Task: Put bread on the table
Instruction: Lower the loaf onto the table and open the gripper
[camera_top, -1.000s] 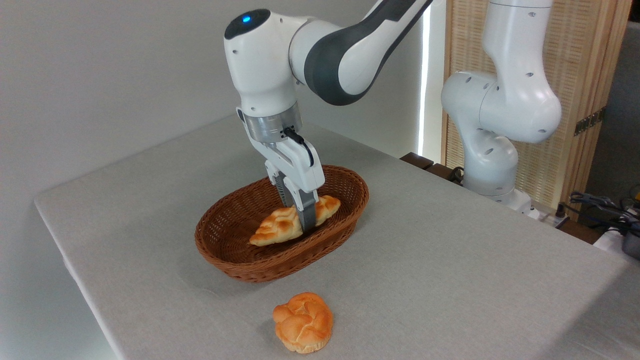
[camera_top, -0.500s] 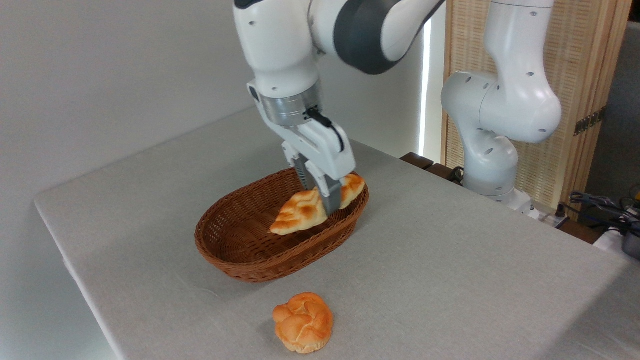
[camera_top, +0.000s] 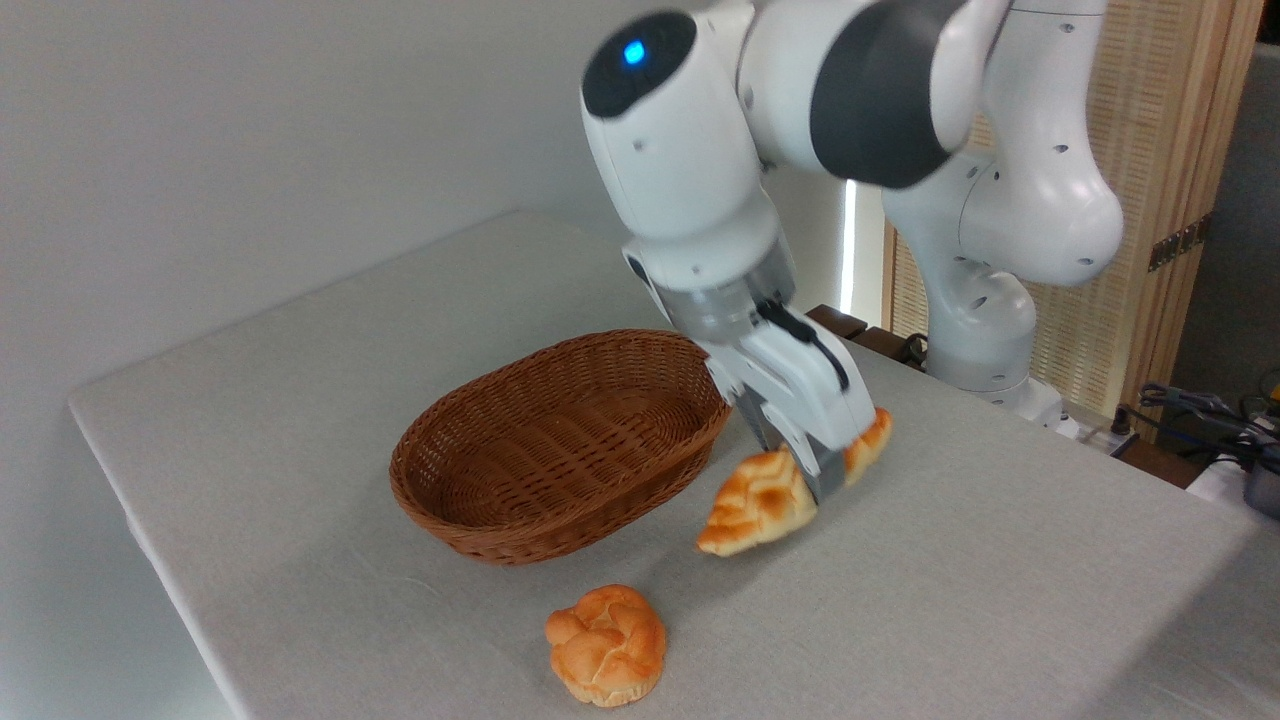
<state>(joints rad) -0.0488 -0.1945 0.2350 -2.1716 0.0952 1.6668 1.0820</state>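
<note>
Bread (camera_top: 758, 503) hangs in the air to the right of the wicker basket (camera_top: 560, 445), clear of its rim and above the grey table (camera_top: 950, 560); we see it tilted, its lower pointed end down and to the left, near the cloth, its upper end peeking out behind the gripper (camera_top: 812, 470) on the right; whether the lower tip touches the cloth we cannot tell. We see the two fingers closed narrowly on the loaf around its middle, one grey finger (camera_top: 822, 475) lying across the front of the crust; the other is mostly hidden behind the loaf. We note the white arm (camera_top: 690, 170) leaning down from the upper right, slightly blurred, a blue light glowing on its dark cap; its base stands at the far right edge of the table. We find the basket holding nothing that we can see; it sits left of centre on the cloth. We see a round knotted bun (camera_top: 605, 645) resting on the table in front of the basket, well apart from the loaf and below it in the view; a slatted wooden screen (camera_top: 1160, 150) stands behind the robot.
</note>
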